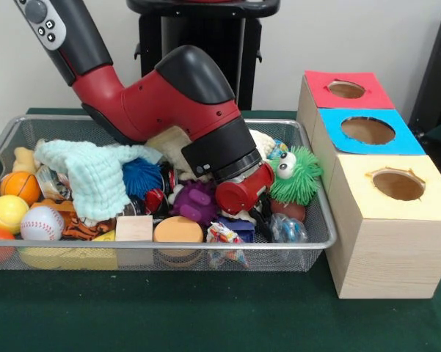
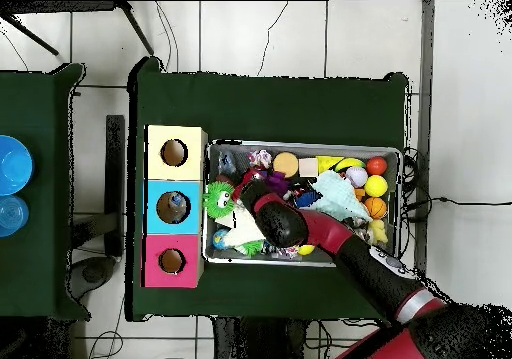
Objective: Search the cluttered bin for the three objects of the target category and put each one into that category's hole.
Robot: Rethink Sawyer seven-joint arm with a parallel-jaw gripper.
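Note:
My arm reaches down into the wire bin (image 1: 308,246), and its red gripper head (image 1: 243,194) is buried among the toys near the bin's right side. Around it lie a purple toy (image 1: 194,202), a green fuzzy toy with eyes (image 1: 299,174) and a clear ball (image 1: 288,229). Overhead, the gripper (image 2: 250,187) is at the bin's left part, beside the green toy (image 2: 218,199). To the right of the bin stand three wooden boxes with holes: red top (image 1: 315,82), blue top (image 1: 401,139), yellow top (image 1: 429,192).
The bin's left half holds a pale green cloth (image 1: 95,176), a blue spiky ball (image 1: 141,176), a baseball (image 1: 42,222), a yellow ball (image 1: 6,213), an orange ball (image 1: 20,187), a wood block (image 1: 134,229) and an orange disc (image 1: 177,231). Blue containers (image 2: 10,165) sit on a side table.

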